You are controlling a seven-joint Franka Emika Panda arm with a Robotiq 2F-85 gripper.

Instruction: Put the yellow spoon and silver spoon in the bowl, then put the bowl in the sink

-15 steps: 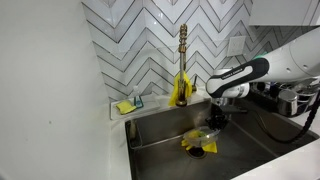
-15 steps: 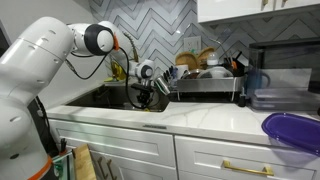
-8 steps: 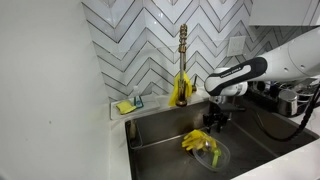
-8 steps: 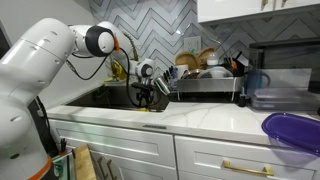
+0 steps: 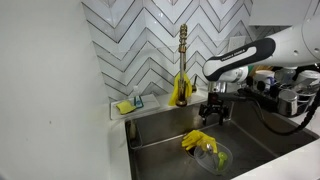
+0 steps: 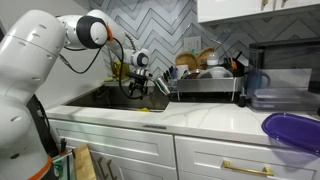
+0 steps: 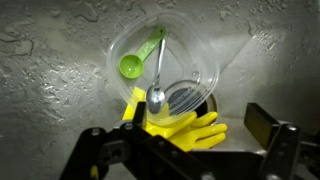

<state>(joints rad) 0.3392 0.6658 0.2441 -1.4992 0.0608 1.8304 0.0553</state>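
– Bowl: is it placed in the sink yet?

– It is seen resting on the sink floor in the wrist view. It is set partly on a yellow glove that shows from under its lower edge.

– And what is held in it, from left to right?

– At the left the yellow spoon is seen, more lime than yellow in this light. Its head is turned toward the rim and its handle is slanted up to the right. Just beside it the silver spoon is laid, with its head toward the lower edge of the bowl. Both are contained within the rim.

– Is anything gripped?

– Nothing is. The gripper is held above the sink, apart from the bowl. Its fingers are spread wide to either side of the wrist view, and nothing is caught between them.

– So what is left to be done?

– Both steps are judged done: the spoons are in the bowl and the bowl is in the sink. Nothing more appears to be required. Whether the bowl sits level on the glove cannot be told.
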